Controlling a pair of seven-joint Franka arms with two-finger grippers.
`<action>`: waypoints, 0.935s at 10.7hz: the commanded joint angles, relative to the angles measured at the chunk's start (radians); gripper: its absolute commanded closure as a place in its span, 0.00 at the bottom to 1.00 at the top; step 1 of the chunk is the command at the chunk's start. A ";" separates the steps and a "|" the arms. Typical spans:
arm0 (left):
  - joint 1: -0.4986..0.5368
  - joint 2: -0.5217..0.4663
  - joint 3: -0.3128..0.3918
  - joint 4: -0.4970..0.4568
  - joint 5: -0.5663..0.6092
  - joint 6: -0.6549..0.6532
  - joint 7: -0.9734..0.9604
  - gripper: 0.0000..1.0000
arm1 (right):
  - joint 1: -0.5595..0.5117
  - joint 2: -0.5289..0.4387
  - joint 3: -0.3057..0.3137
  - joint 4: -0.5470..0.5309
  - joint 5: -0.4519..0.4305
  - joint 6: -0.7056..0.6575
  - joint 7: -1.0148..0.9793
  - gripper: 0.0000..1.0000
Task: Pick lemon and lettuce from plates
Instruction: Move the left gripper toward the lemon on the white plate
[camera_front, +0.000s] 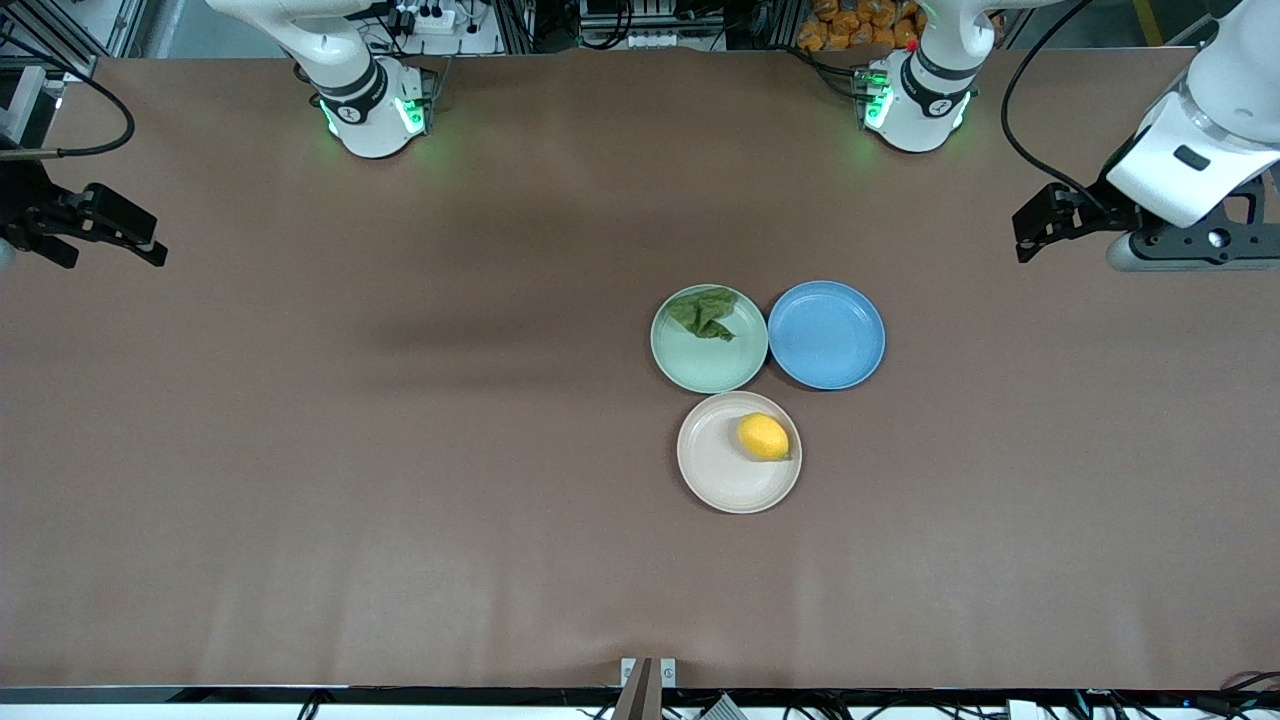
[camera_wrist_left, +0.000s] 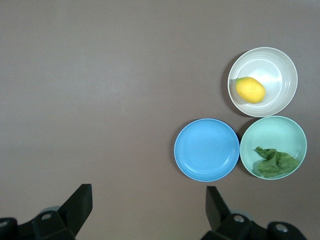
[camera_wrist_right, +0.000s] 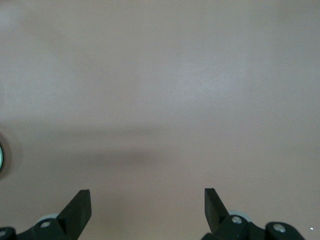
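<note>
Front view | lemon (camera_front: 764, 437) on beige plate (camera_front: 718, 482), lower centre; lettuce (camera_front: 706, 312) on mint plate (camera_front: 700, 368) above | left gripper (camera_front: 1040, 222) and right gripper (camera_front: 120, 232) released, waiting at frame edges | descend centred, fingers straddling the lemon

matt brown table (camera_front: 400, 450), smooth perhaps plastic plates (camera_front: 715, 375), wrinkly lettuce (camera_front: 706, 312).

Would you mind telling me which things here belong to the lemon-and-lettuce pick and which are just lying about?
Part of the job:
lemon on the beige plate
lettuce on the mint plate
left gripper, open
right gripper, open

Lying about:
blue plate, bare
</note>
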 joint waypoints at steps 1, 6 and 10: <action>-0.003 0.053 0.001 0.026 -0.024 -0.013 0.016 0.00 | -0.021 -0.033 0.019 -0.032 -0.015 0.003 -0.015 0.00; -0.060 0.220 0.000 0.066 -0.024 0.093 -0.114 0.00 | -0.022 -0.030 0.019 -0.032 -0.014 0.002 -0.024 0.00; -0.140 0.354 0.001 0.066 -0.023 0.255 -0.292 0.00 | -0.025 -0.024 0.014 -0.023 -0.014 0.017 -0.024 0.00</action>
